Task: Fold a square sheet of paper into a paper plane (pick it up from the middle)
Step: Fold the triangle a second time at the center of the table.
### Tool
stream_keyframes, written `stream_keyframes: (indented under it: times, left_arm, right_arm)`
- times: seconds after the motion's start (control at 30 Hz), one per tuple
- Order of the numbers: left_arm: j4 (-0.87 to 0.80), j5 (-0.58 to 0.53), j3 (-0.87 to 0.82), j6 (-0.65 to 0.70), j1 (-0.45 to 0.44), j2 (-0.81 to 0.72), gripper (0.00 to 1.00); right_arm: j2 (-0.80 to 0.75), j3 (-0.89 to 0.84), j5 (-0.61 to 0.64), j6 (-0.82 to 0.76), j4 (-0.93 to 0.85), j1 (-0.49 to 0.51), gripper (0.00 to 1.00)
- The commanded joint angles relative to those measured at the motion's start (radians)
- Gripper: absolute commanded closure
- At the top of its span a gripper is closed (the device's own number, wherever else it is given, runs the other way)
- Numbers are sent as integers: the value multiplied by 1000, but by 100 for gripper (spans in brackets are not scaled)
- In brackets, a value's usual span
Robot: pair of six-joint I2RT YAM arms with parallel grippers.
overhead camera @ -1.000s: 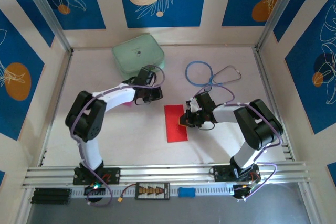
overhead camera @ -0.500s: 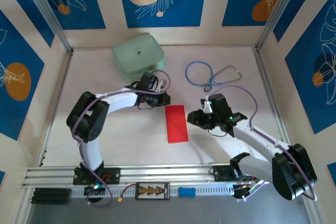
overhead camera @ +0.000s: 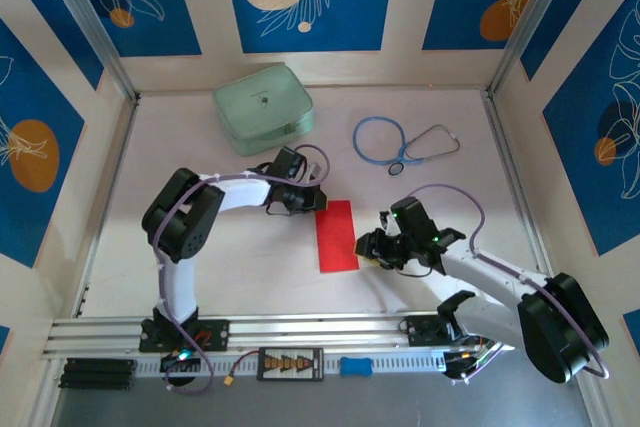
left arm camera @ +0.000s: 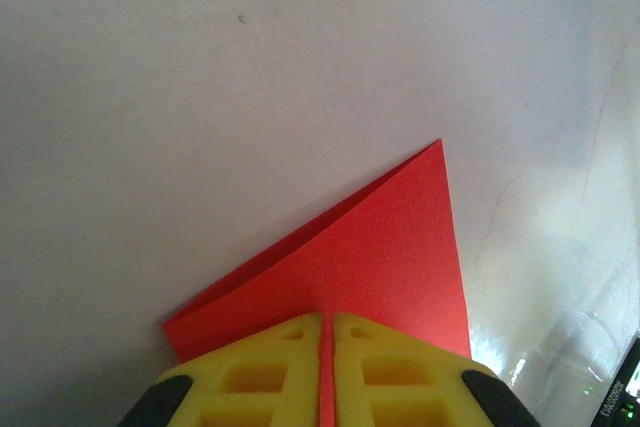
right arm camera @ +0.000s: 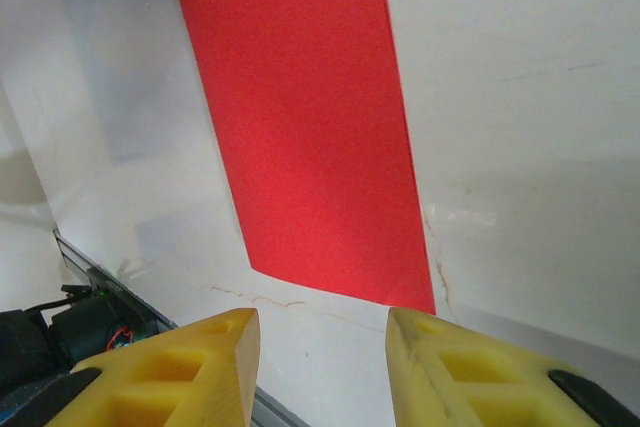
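Observation:
The square sheet of paper (overhead camera: 336,235) is bright red and lies flat on the table, folded in half into a narrow rectangle. In the left wrist view its two layers (left arm camera: 380,257) gape slightly along the far edge. My left gripper (overhead camera: 311,200) is shut, its yellow fingertips (left arm camera: 275,357) resting on the sheet's far left corner, and red shows through the thin slit between them. My right gripper (overhead camera: 369,248) stands open just right of the sheet's near right corner, low over the table. The sheet's near end (right arm camera: 300,117) lies just ahead of the right gripper's fingers (right arm camera: 225,352), with nothing between them.
A pale green case (overhead camera: 263,107) sits at the back left. A blue and grey stethoscope (overhead camera: 400,142) lies at the back right. Aluminium rails (overhead camera: 320,329) run along the near edge, and frame posts stand at the side walls.
My right gripper has opened, come off the sheet's right edge and risen, moving toward the near right corner. My left gripper has slid right onto the sheet's far left corner.

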Motion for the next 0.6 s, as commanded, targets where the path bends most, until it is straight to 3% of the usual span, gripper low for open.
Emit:
stream_keyframes:
  times: [0.0,0.17,0.57]
  left_arm:
    - [21,-10,-32,10,0,31,89]
    - [16,-39,-70,28,0,26,89]
    - [37,-31,-86,24,1,25,89]
  right_arm:
    - [34,2,-41,33,2,6,59]
    - [90,-5,-91,50,46,11,56]
    - [131,-14,-72,69,75,8,52]
